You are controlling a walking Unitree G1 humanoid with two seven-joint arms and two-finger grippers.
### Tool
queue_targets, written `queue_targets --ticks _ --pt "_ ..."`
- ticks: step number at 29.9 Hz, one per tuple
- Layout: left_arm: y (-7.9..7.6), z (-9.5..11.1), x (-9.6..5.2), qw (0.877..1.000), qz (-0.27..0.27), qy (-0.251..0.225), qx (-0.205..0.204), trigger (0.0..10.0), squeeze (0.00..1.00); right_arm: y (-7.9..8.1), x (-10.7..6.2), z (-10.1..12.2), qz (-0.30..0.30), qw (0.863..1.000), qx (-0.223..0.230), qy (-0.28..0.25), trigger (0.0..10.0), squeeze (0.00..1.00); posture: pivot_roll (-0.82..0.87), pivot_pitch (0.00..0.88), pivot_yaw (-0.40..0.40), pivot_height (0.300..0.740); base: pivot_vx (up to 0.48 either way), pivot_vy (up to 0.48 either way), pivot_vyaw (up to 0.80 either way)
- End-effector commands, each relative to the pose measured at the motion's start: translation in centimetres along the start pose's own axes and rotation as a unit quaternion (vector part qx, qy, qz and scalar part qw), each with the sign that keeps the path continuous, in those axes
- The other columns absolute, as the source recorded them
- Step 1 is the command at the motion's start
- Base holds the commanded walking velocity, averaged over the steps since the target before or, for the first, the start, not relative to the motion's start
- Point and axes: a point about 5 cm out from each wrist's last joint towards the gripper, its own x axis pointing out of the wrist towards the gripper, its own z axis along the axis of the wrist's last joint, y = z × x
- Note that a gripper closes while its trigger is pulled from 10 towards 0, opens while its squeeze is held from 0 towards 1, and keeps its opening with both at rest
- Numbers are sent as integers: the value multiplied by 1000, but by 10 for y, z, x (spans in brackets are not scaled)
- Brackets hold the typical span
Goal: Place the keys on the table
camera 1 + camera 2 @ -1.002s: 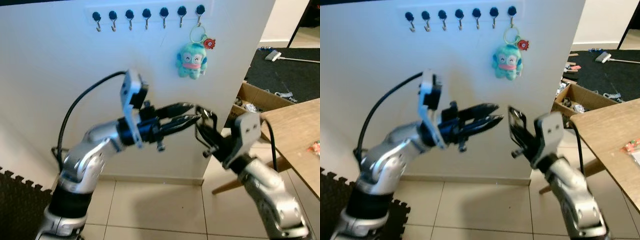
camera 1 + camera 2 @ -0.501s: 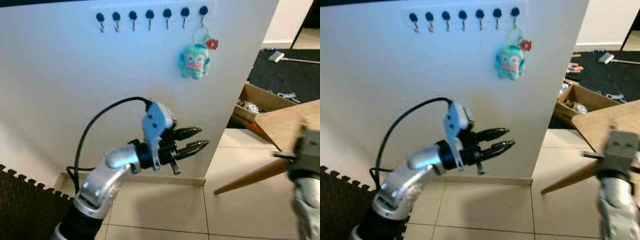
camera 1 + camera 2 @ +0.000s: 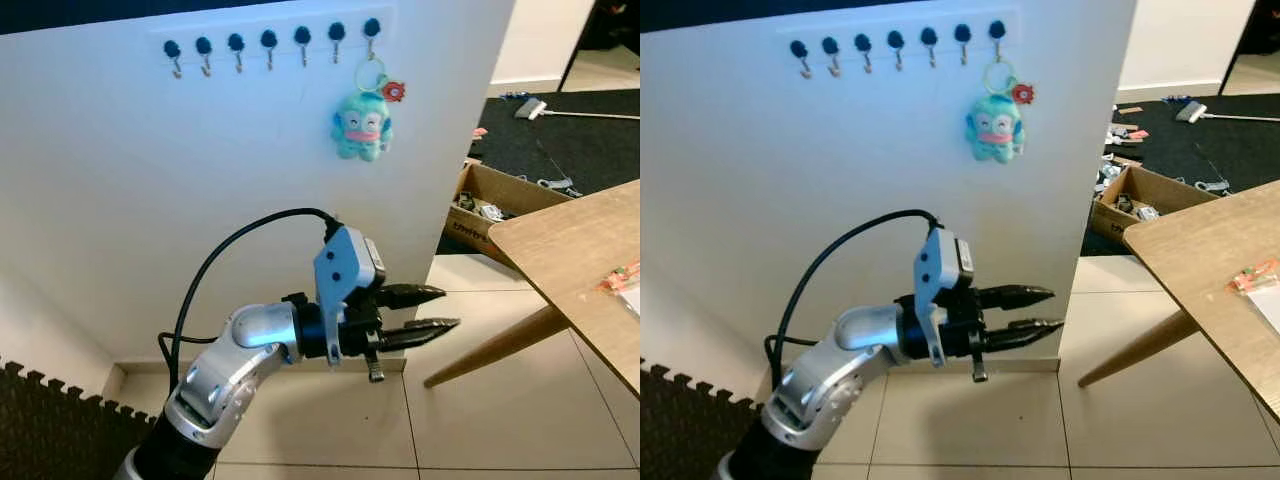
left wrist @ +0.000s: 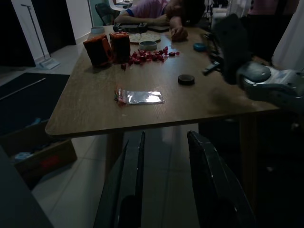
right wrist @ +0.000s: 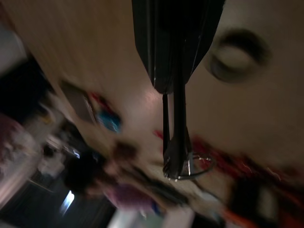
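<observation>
A teal plush keychain with a ring and red charm hangs from the rightmost wall hook. My left gripper is held out in front of the white wall at about tabletop height, open and empty; its fingers point toward the wooden table. In the blurred right wrist view my right gripper is shut, with a thin metal key ring at its tips, above the tabletop. The right arm reaches over the table's corner in the left wrist view.
On the table lie a silver packet, red sweets, orange cans and a black disc; a person leans on its far end. A cardboard box sits behind the wall's edge. Dark foam mat lies lower left.
The right arm has swung away to the right, out of the head views, toward the table. The left arm has dropped lower and stays open. The head camera has shifted.
</observation>
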Motion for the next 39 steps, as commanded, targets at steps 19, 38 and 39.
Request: queue_targets --ticks 19,38,39 --pt "1 -6 -4 1000 13 11 -1 10000 0 5 18 1 -2 998 65 -15 10000 0 -114 204 106 740 0 0 0" --pt "18 -6 -5 997 79 15 9 10000 0 101 -34 123 315 897 236 -202 10000 0 -102 206 107 740 0 0 0" --pt "25 -7 -8 993 112 20 15 10000 0 123 -57 128 381 870 239 -203 10000 0 -98 208 109 740 0 0 0"
